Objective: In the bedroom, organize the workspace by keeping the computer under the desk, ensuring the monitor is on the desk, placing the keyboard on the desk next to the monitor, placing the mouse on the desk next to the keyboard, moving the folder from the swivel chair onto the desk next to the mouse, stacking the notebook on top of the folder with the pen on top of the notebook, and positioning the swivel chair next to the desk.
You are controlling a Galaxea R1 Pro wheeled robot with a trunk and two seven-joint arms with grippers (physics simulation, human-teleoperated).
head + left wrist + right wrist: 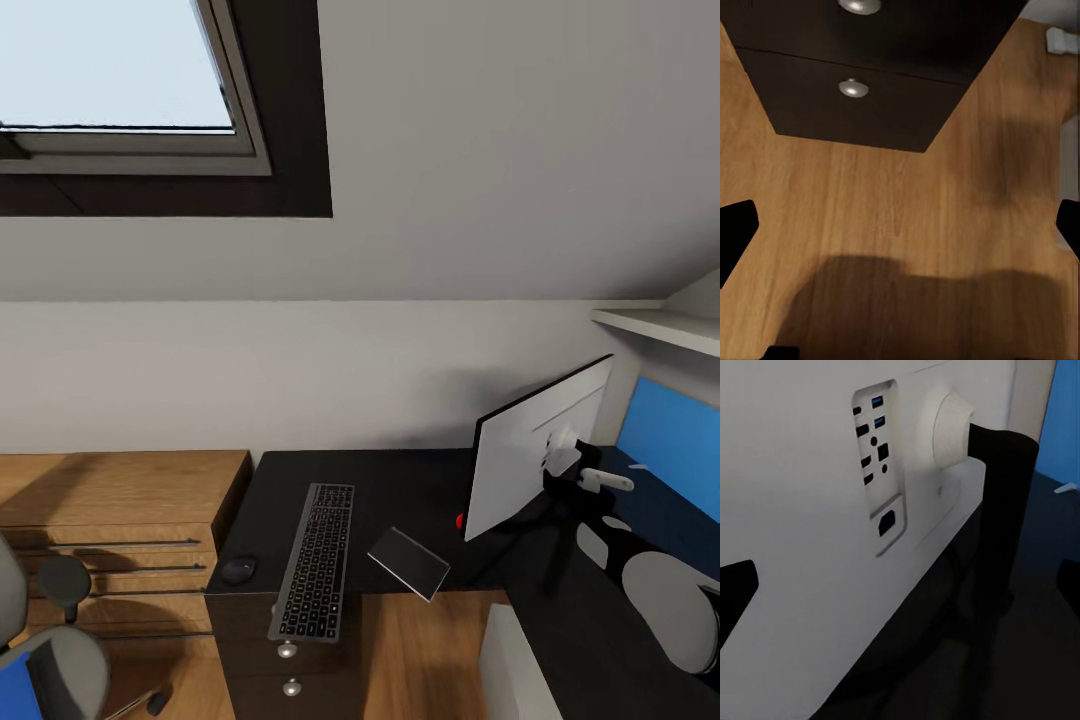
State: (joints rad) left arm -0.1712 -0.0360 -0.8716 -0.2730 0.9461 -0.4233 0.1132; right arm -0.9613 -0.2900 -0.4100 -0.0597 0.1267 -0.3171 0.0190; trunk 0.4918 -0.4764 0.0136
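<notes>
Sharing the bench [400, 480]: monitor [535, 460], keyboard [316, 560], mouse [238, 570]; folder [18, 685] awaits on the swivel chair [70, 670]; both arms' fingers spread, empty.

1 monitor [520, 465], 1 keyboard [317, 560] and 1 mouse [238, 570] are sitting on 1 black desk [400, 490], with 1 dark flat slab [408, 563] lying right of the keyboard. 2 silver knobs (round ones) are showing below at near left [287, 650] [291, 687], and 1 skylight [120, 80] is showing at far left.
</notes>
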